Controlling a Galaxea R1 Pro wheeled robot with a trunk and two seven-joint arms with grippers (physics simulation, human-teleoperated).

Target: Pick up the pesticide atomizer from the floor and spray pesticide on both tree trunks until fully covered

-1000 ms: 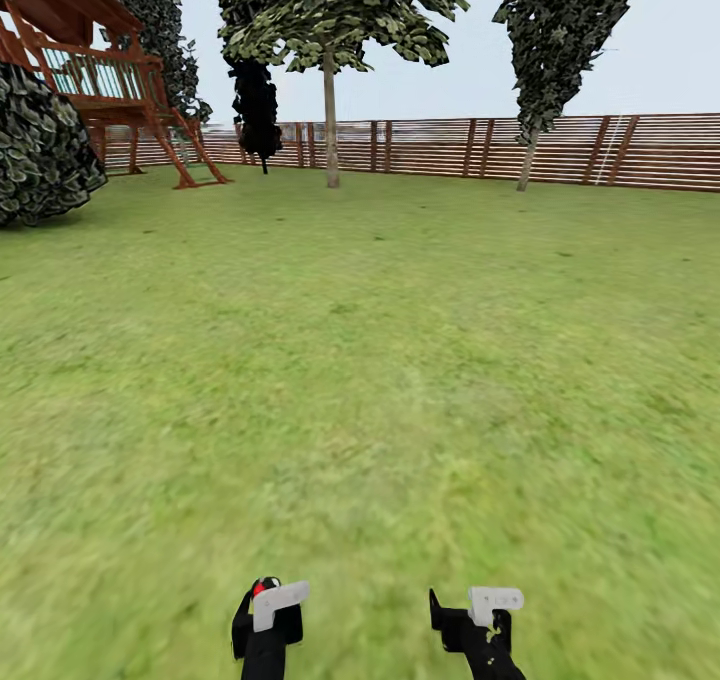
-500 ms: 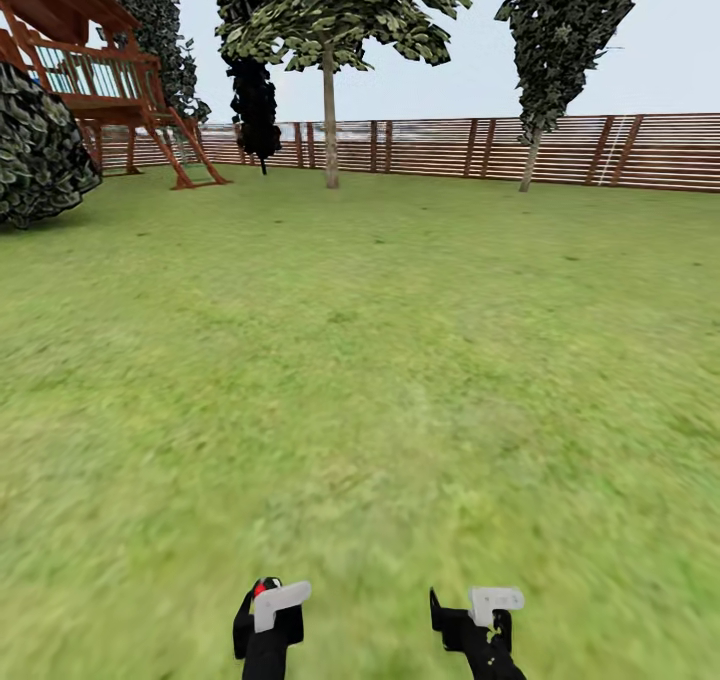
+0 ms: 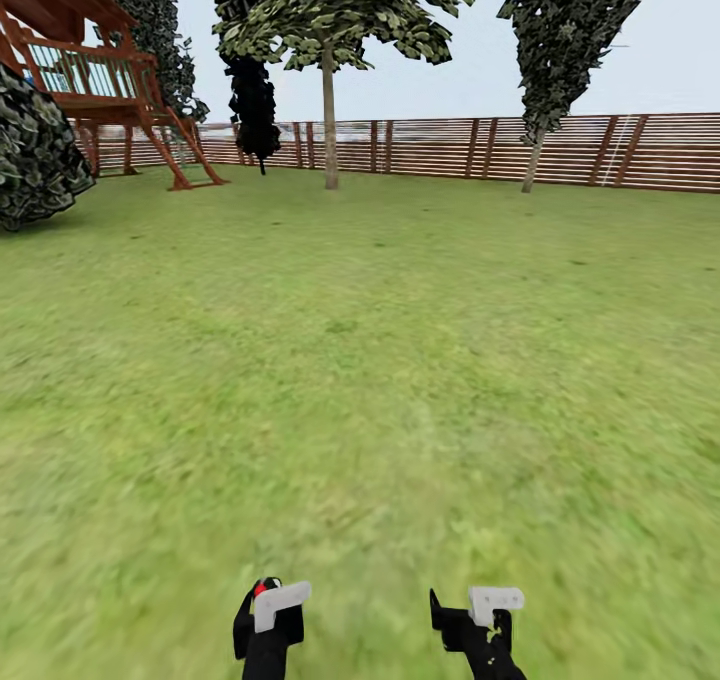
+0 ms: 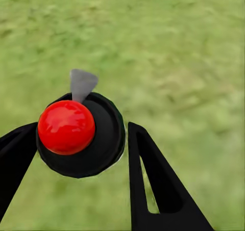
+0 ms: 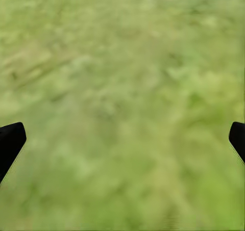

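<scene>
The left hand [image 4: 81, 154] was clenched around the pesticide atomizer [image 4: 81, 134], a black round body with a red ball on top and a small grey tip pointing out over the grass; its dark fingers [image 4: 153, 185] pressed against the body on both sides. From the head view, that same left hand [image 3: 268, 615] sat low over the lawn [image 3: 380, 360], with a spot of red from the pesticide atomizer [image 3: 260, 588] peeking out at its top. The right hand [image 3: 478, 615] hung beside it, well apart, and grasped nothing: in the right wrist view its fingers [image 5: 10, 142] stood spread wide to either edge with blurred grass between them. Far across the lawn stood a brown slatted fence [image 3: 450, 145], a thin-trunked leafy tree [image 3: 328, 70] in front of it, another tree [image 3: 560, 50] to the right, a black-leaved tree [image 3: 255, 100], a wooden play tower [image 3: 90, 70] and a dark bush [image 3: 35, 150] at the left edge.
</scene>
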